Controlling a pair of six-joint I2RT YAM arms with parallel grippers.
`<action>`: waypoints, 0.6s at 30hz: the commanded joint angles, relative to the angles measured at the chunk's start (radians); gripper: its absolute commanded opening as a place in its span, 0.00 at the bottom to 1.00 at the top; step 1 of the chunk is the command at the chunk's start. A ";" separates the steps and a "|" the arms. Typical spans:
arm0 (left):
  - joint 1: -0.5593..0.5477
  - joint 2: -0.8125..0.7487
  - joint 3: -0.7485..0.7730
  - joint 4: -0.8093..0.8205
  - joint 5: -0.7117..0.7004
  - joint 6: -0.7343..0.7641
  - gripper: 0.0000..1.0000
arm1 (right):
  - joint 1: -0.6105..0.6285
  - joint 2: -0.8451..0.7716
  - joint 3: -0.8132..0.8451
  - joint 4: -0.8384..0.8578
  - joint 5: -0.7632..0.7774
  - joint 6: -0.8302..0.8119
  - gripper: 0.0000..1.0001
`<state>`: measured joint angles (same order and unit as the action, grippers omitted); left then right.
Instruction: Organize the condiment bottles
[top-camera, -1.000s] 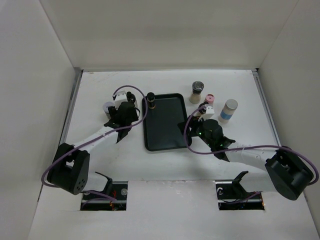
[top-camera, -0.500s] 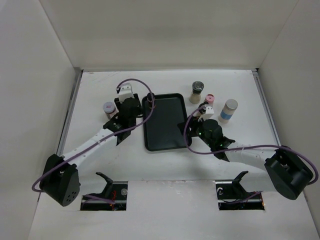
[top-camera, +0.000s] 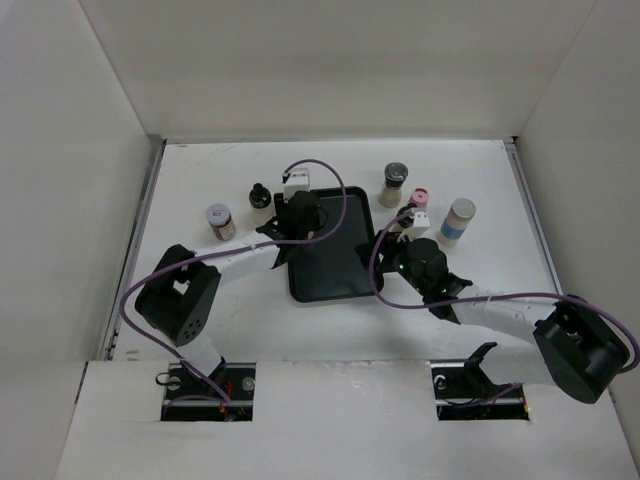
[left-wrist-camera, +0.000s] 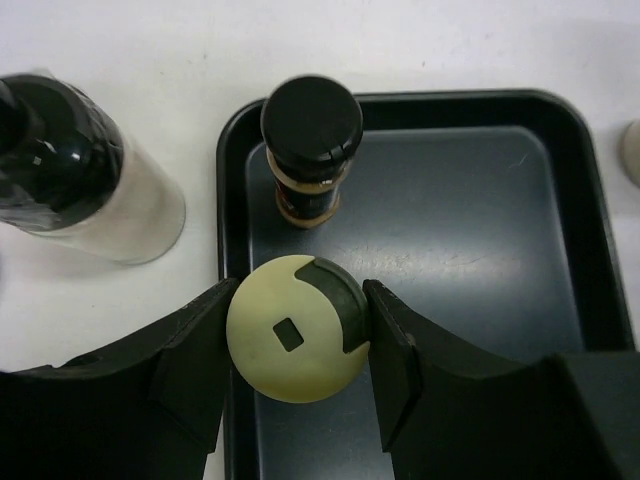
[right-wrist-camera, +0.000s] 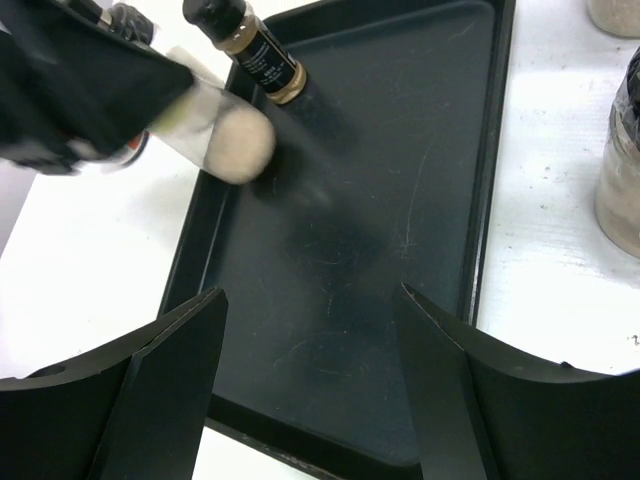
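Note:
My left gripper (left-wrist-camera: 298, 330) is shut on a bottle with a cream-yellow cap (left-wrist-camera: 285, 375) and holds it over the far left part of the flat black tray (left-wrist-camera: 480, 220). Just beyond it a brown bottle with a black cap (left-wrist-camera: 311, 140) stands in the tray's far left corner. In the top view the left gripper (top-camera: 302, 215) hides both. My right gripper (right-wrist-camera: 310, 400) is open and empty above the tray's near right part (right-wrist-camera: 380, 250); it also shows in the top view (top-camera: 398, 248). The held bottle (right-wrist-camera: 225, 135) and the brown bottle (right-wrist-camera: 250, 48) also show in the right wrist view.
Left of the tray (top-camera: 330, 270) stand a black-capped bottle (top-camera: 260, 197) and a jar (top-camera: 218, 220). Right of it stand a grey-capped bottle (top-camera: 396, 183), a pink-capped bottle (top-camera: 421, 200) and a white-capped bottle (top-camera: 460, 220). White walls enclose the table.
My left arm has swung right, from left of the tray to over its far left corner, carrying the cream-capped bottle. The black-capped bottle on the left is now uncovered. The right arm has not moved.

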<state>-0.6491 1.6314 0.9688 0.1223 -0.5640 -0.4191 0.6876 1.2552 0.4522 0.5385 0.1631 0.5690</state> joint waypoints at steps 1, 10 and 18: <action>-0.002 0.021 0.053 0.094 0.006 0.003 0.33 | -0.003 -0.027 0.019 0.049 0.001 0.005 0.74; -0.005 -0.034 -0.001 0.099 0.001 0.003 0.81 | -0.006 -0.008 0.026 0.045 -0.010 0.008 0.78; 0.094 -0.254 -0.097 0.062 -0.024 0.006 0.81 | -0.003 0.001 0.029 0.047 -0.004 0.005 0.80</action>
<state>-0.6159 1.4403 0.8875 0.1551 -0.5655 -0.4156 0.6876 1.2537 0.4522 0.5385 0.1627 0.5697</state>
